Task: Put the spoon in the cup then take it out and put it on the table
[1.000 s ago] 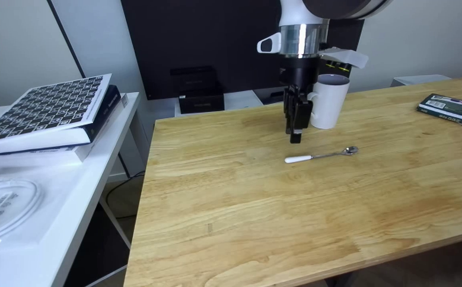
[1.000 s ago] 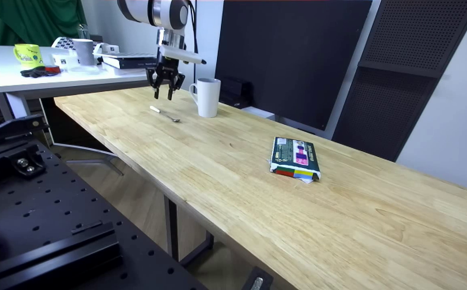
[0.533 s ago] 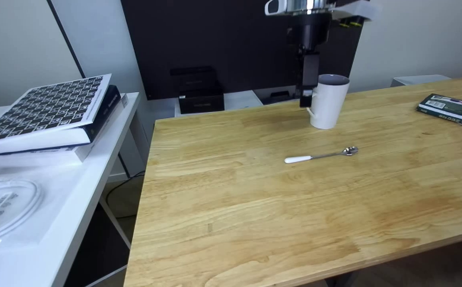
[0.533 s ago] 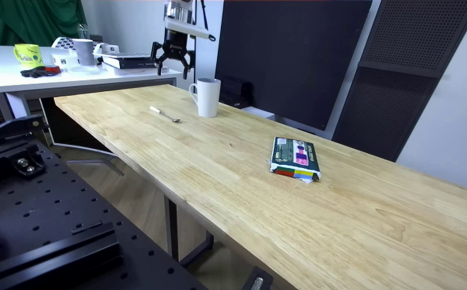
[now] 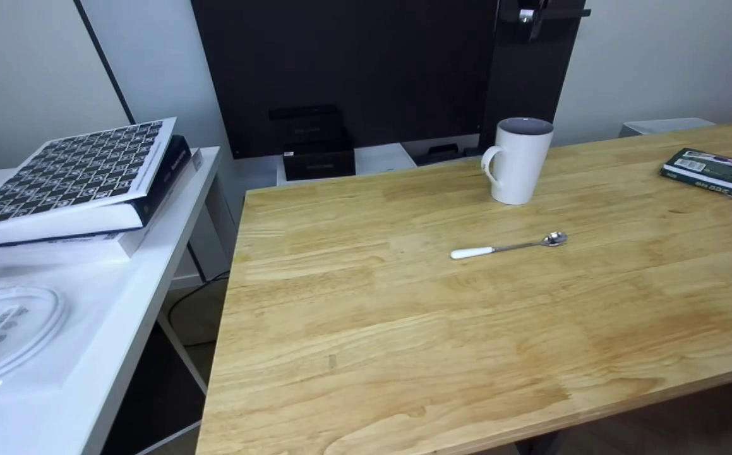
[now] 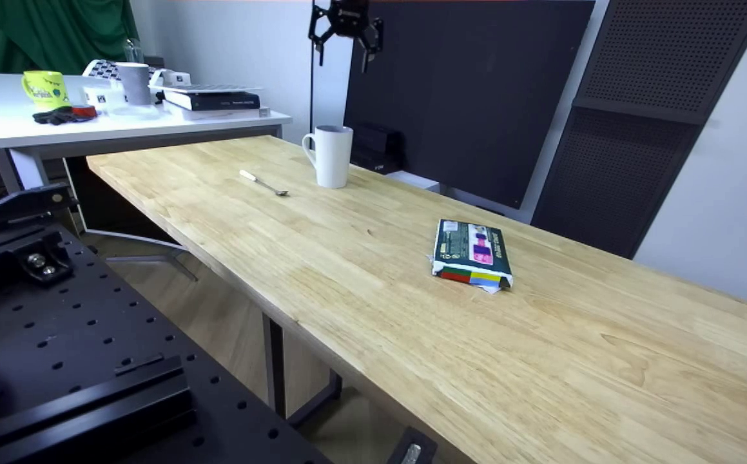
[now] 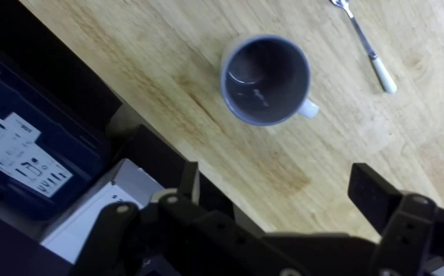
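In an exterior view: a spoon flat on the wooden tabletop, near an upright white mug but apart from it; at left, a patterned book on a white table.

In an exterior view: end effector high above the tabletop, released, jaws wide apart; on the white table, a yellow cup, visible only from here.

In the wrist view: the mug's grey inside from above; a label on a dark blue case, shown only here; spoon cut off by the top edge; fingers far apart at the bottom.

Since a second ago: end effector higher, farther from the spoon, jaws wider; spoon and mug in the same spots.
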Motion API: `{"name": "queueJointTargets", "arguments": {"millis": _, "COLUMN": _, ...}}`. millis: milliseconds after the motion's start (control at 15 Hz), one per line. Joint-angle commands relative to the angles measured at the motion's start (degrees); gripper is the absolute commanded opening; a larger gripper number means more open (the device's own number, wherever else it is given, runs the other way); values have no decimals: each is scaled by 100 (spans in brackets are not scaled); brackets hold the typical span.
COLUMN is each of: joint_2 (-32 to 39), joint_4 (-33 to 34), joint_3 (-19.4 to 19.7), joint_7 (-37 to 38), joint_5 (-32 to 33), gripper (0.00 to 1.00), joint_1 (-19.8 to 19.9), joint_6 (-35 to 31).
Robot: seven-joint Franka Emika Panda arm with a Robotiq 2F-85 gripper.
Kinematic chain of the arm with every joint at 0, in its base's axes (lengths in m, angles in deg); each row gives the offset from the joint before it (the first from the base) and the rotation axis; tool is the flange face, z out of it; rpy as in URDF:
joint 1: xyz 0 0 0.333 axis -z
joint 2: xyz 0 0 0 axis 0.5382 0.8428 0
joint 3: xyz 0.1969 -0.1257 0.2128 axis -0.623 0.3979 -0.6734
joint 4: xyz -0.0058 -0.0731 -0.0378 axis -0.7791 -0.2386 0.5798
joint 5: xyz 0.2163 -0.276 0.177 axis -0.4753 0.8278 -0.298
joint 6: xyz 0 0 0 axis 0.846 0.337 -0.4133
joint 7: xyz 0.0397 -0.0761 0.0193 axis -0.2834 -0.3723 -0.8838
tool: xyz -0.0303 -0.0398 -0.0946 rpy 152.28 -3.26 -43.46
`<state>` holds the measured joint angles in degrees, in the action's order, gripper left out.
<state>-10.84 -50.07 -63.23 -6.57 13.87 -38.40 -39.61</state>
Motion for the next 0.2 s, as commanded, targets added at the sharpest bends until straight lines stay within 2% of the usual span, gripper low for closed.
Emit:
{"name": "queueJointTargets", "arguments": {"millis": 0, "joint_2": -42, "joint_4": -2, "joint_3": 48, "joint_7": 13, "joint_5": -47, "gripper": 100, "joint_1": 110, "joint_6": 11}}
{"name": "queueJointTargets", "arguments": {"millis": 133, "joint_2": -72, "joint_4": -62, "joint_3": 75, "joint_7": 14, "joint_5": -104, "gripper": 100, "joint_1": 235, "joint_6": -32}}
